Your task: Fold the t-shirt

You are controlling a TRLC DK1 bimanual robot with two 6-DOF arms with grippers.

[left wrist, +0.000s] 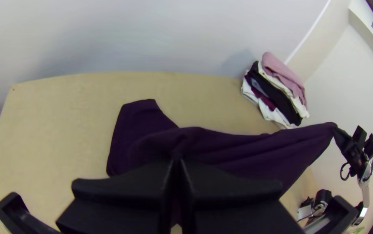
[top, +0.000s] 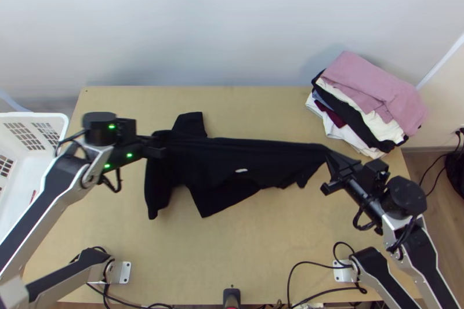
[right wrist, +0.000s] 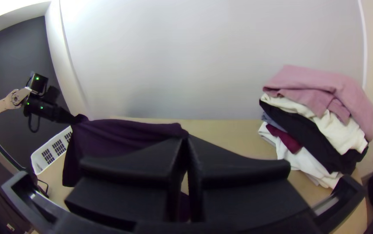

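**Black T-shirt (top: 217, 161) found stretched between two grips, no finished fold made**

You had the garment drawn out across the counter (top: 278, 245), its upper edge nearly straight from one grip to the other. Your left fingers (left wrist: 125, 186) were pressed together on cloth near one end; your right fingers (right wrist: 138, 167) pinched a gathered corner at the other. The wide spacing appeared intended to pull that edge taut, so that slack and creases could drop out ahead of folding.

Below the edge the fabric hung in uneven points — not a square panel — and past the left grip one part stuck out toward the wall. A small pale mark, probably a label (top: 240, 170), showed mid-body. In my judgement the work stood at the straightening stage, and you next needed to lay the shirt down flat with tension kept even. The risk noted was a bunched end folded in, or a corner slipping free.

The pile of clothes (top: 371, 97) sat at the far right corner, presumably clear of your working area — a sensible placement.
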